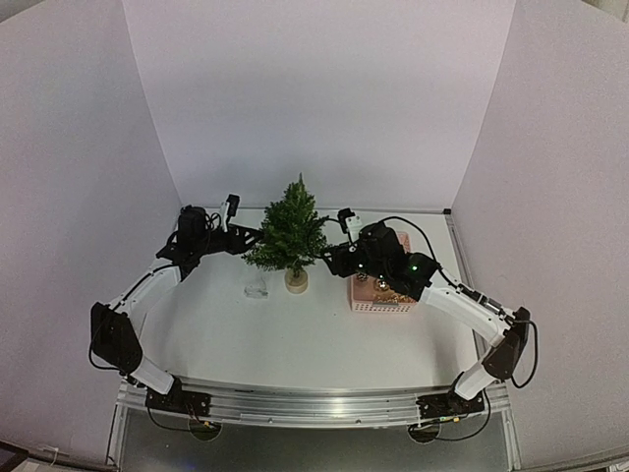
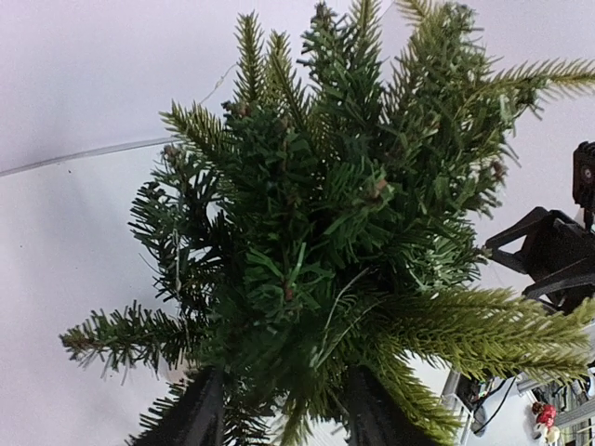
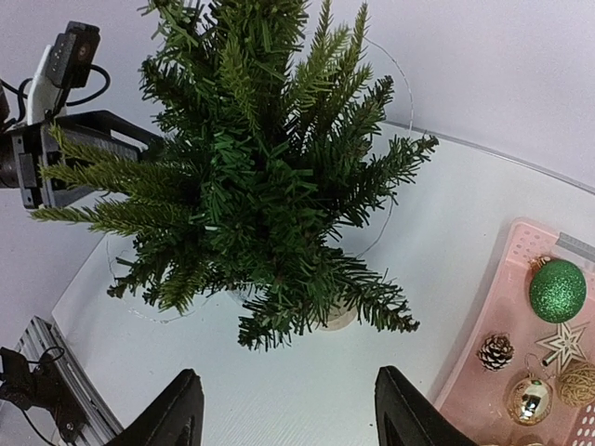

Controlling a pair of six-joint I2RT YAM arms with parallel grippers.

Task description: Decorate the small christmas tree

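Top external view: the small christmas tree (image 1: 292,231) stands upright in the back middle of the white worktop (image 1: 295,339), on its pale round base (image 1: 296,280). The left tool (image 1: 244,238) is at the tree's left side, in among the branches. The right tool (image 1: 330,258) is just beside the tree's right side, low down. A pink basket (image 1: 378,306) sits to the right of the tree, under the right arm. A small clear thing (image 1: 256,287) lies on the worktop just left of the base.

In the left wrist view, the left tool (image 2: 284,390) has its two dark fingers apart, with green needles of the tree (image 2: 325,232) between them.

In the right wrist view, the right tool (image 3: 288,381) is wide, with nothing in it. It hangs over bare worktop, near the tree (image 3: 260,167). The basket (image 3: 525,246) holds a green glitter ball (image 3: 558,290), a pine cone (image 3: 495,351), a star (image 3: 564,342) and a shiny gold ball (image 3: 528,398).
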